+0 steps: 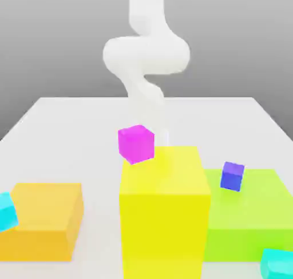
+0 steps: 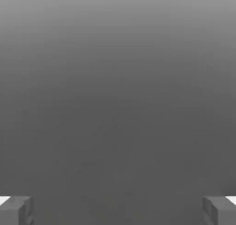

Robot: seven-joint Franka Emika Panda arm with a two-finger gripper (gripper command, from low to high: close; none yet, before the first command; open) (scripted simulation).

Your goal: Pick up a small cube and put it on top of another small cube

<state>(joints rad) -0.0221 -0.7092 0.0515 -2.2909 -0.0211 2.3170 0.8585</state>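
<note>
One small cyan cube (image 1: 7, 210) sits at the exterior view's left edge, against the orange block (image 1: 43, 220). A second small cyan cube (image 1: 278, 263) lies at the lower right, in front of the green block (image 1: 252, 215). The white arm (image 1: 146, 72) comes down behind the tall yellow block (image 1: 164, 215), which hides its lower end. In the hand view my gripper (image 2: 118, 212) is open: its two grey fingertips (image 2: 16, 210) stand far apart with nothing between them, facing plain grey background.
A small magenta cube (image 1: 136, 143) is tilted at the yellow block's upper left corner, in front of the arm. A small blue-purple cube (image 1: 232, 175) rests tilted on the green block. The white table (image 1: 74, 129) stretches back behind the blocks.
</note>
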